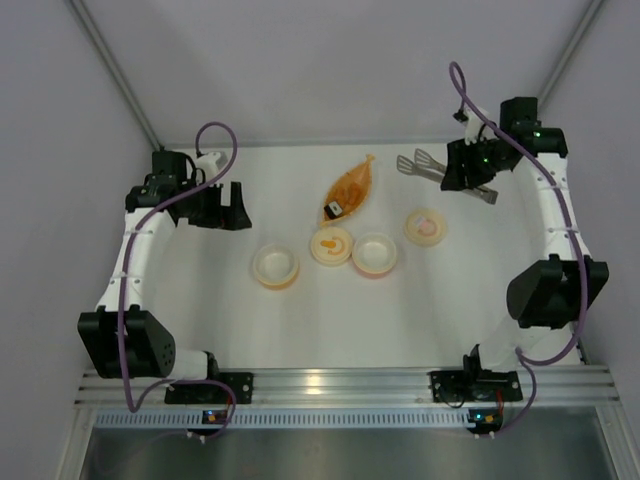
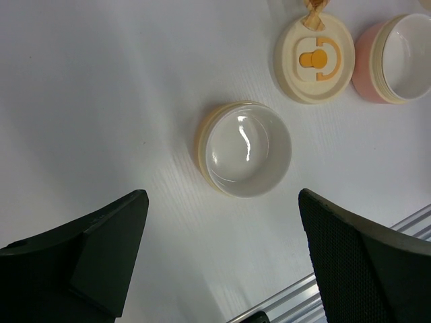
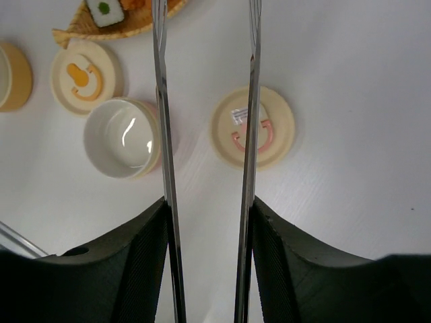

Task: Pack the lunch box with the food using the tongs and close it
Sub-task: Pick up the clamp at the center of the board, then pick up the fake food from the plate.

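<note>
My right gripper (image 3: 209, 203) is shut on the tongs (image 3: 162, 101), whose two slim metal arms run up between the fingers with a gap between them. In the top view the tongs (image 1: 428, 164) hang at the back right, tips pointing left. The food lies on an orange leaf-shaped tray (image 1: 358, 178): a black block with a white patch (image 1: 334, 209) and an orange lump (image 1: 350, 187). The lunch box stands in parts: a yellow bowl (image 2: 248, 149), a pink bowl (image 3: 122, 138) and two lids. My left gripper (image 2: 222, 198) is open above the table, just behind the yellow bowl.
An orange-handled lid (image 1: 331, 245) lies between the two bowls. A pink-handled lid (image 1: 426, 226) lies right of the pink bowl, under the tongs in the right wrist view. The aluminium rail (image 1: 340, 383) runs along the table's near edge. Grey walls enclose the sides and back.
</note>
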